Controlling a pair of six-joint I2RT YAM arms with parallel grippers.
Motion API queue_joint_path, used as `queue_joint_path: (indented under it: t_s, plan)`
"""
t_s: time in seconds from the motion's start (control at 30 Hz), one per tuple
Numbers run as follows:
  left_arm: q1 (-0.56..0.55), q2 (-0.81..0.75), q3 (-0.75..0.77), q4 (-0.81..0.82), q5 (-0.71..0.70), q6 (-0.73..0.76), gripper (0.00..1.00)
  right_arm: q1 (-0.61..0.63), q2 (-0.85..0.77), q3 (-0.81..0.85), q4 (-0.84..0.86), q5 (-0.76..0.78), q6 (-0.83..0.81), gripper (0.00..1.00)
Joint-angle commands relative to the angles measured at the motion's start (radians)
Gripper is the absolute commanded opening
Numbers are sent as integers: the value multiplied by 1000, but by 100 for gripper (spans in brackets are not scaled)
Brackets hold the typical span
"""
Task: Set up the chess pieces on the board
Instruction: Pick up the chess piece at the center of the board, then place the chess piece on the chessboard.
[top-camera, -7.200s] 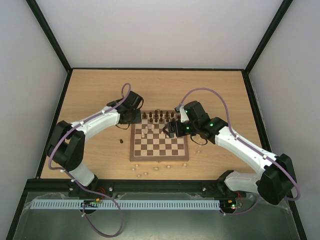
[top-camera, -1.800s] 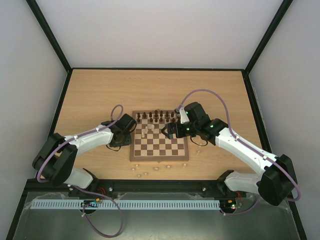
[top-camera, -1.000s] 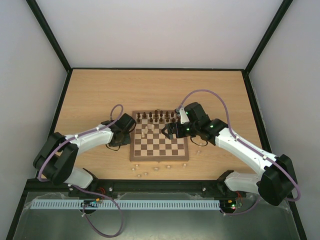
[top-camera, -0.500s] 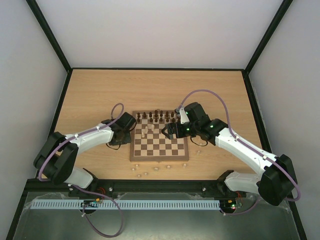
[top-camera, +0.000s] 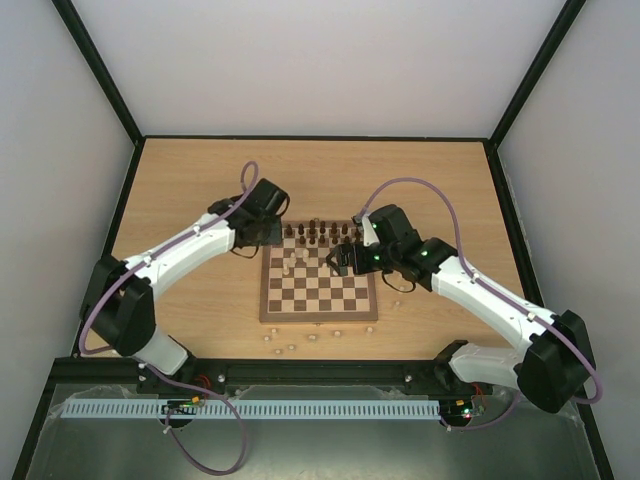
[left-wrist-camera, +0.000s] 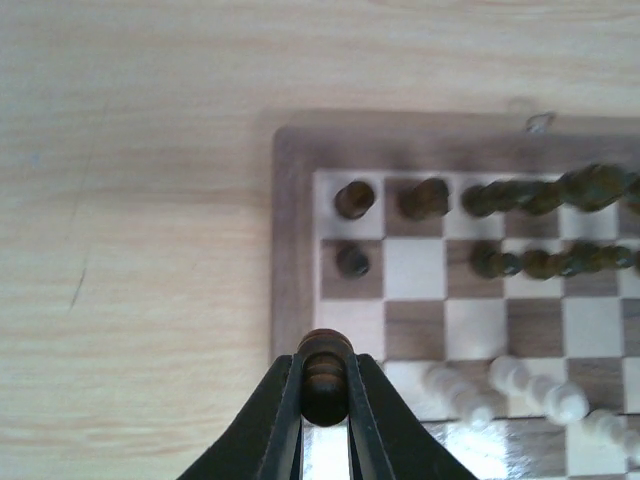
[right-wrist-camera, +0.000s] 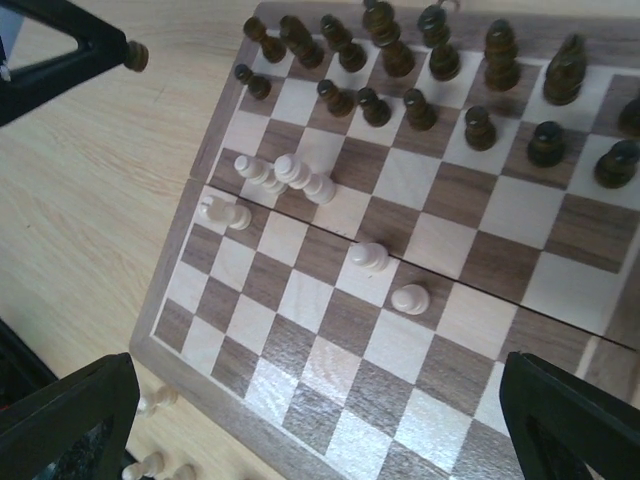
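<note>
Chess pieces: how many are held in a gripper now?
1: a dark piece, clamped in the left gripper near the board's left border. The right gripper is open and empty.

place: robot lab cell | evidence: white enclosure walls (top-camera: 320, 60), black frame (top-camera: 99, 70), wooden table (top-camera: 200, 180)

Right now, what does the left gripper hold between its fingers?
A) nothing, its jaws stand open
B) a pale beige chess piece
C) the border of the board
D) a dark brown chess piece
D: in the left wrist view the left gripper is shut on a dark brown chess piece, which stands upright between the two black fingers.
</note>
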Motion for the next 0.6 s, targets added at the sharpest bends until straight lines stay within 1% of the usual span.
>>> queue_joint_path:
  t_s: [0.0,0.3,0.57]
  plan:
    - [-6,82,103,-46,27,82,2,2,-34,2,-26,84,5,100]
    - [-18,244,223,-29,86,137,2,2,-20,6,-33,109,7,100]
    - [-36,314,265,-22,95,145,2,2,-10,2,-30,95,8,100]
